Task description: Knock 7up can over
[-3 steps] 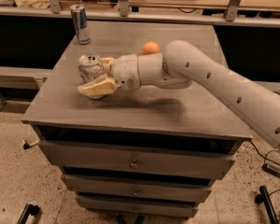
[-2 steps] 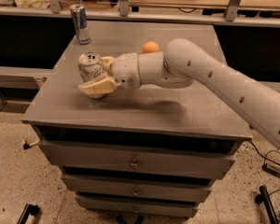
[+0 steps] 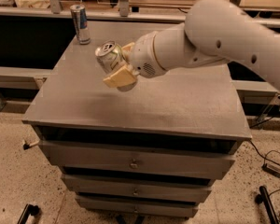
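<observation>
There are two cans: one 7up can point(image 3: 108, 54) and one taller, slim silver-blue can point(image 3: 80, 23). There is one white robot arm point(image 3: 224, 31), and it carries one gripper point(image 3: 122, 62), which is above the left part of the cabinet top. The gripper has two tan fingers point(image 3: 119, 77), and they clasp the 7up can between them. There is one grey cabinet point(image 3: 177, 106), and it shows three drawer fronts point(image 3: 177, 160).
</observation>
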Robot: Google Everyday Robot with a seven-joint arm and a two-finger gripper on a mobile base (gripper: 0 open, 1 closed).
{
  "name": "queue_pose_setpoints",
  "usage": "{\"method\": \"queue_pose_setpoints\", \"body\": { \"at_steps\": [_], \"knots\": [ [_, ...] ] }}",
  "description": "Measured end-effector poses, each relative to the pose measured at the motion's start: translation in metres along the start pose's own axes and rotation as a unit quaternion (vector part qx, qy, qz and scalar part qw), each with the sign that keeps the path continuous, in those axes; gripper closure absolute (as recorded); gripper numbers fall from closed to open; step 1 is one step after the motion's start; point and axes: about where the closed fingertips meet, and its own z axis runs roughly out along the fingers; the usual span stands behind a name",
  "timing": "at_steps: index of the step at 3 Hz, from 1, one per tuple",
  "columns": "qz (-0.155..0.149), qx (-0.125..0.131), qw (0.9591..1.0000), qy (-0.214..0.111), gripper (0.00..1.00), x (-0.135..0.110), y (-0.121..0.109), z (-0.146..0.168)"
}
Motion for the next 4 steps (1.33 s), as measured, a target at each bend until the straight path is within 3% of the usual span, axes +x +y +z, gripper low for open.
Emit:
{"method": "queue_pose_setpoints", "body": {
  "at_steps": [1,2,3,4],
  "knots": [
    [-0.011,0.052,0.9930,0.105,1.00,0.003,-0.007,-0.069],
    [0.007,0.072,0.9874,0.141,1.00,0.017,-0.011,-0.088],
    [0.005,0.061,0.9904,0.124,1.00,0.015,-0.013,-0.077],
    [0.045,0.039,0.9844,0.166,1.00,0.059,-0.042,-0.083]
  ]
}}
